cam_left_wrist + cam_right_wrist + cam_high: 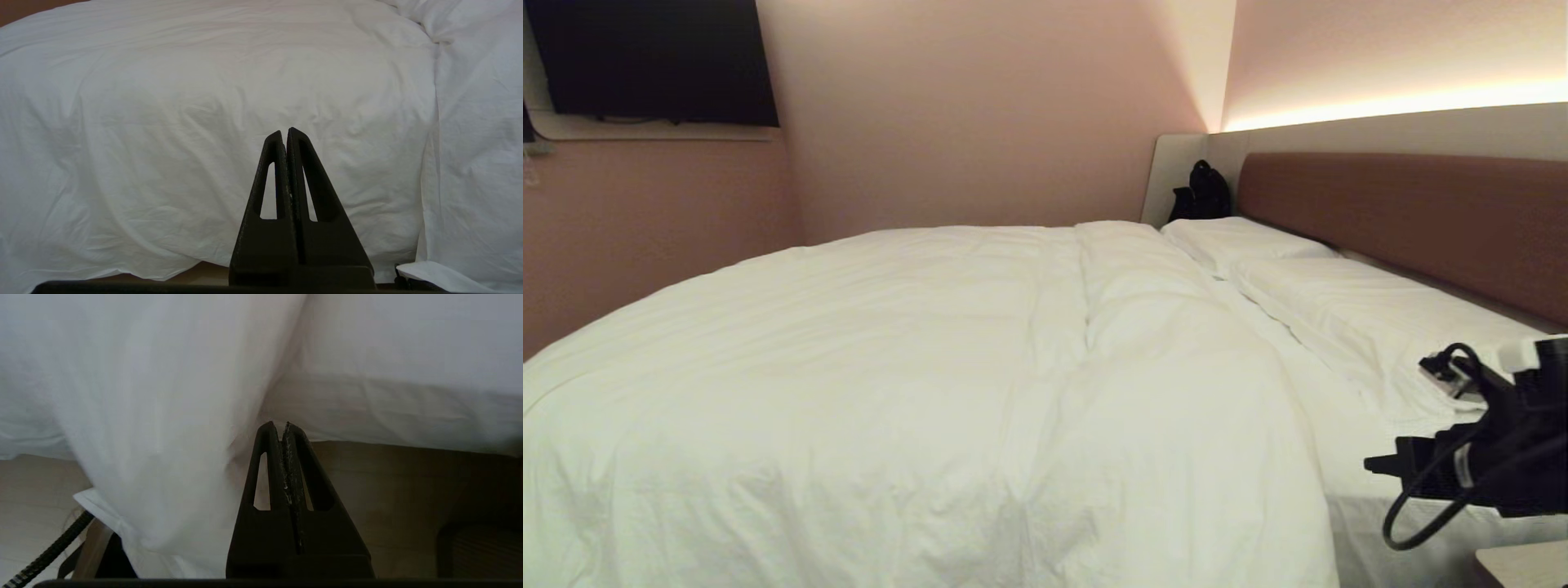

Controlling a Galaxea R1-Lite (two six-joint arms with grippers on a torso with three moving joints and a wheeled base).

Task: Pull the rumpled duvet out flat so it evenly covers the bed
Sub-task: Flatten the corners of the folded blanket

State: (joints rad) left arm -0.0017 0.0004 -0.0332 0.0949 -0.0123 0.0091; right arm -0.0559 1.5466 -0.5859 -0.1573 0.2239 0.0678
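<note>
The bed (1339, 482) fills the room, its headboard (1413, 220) along one side. The duvet (915, 367) covers most of the mattress, stopping short of the two pillows (1347, 310) beside the headboard. The right claw (284, 425) and left claw (284, 132) are both closed, empty, facing the duvet's hanging edge.

Bed (1413, 220): brownish-red padded headboard, against wall.
Duvet (890, 367): white, wrinkled, spread over most of mattress.
Pillows (1339, 302): two, flat, white, at headboard.
Sheet strip (1347, 457): bare beside duvet.
</note>
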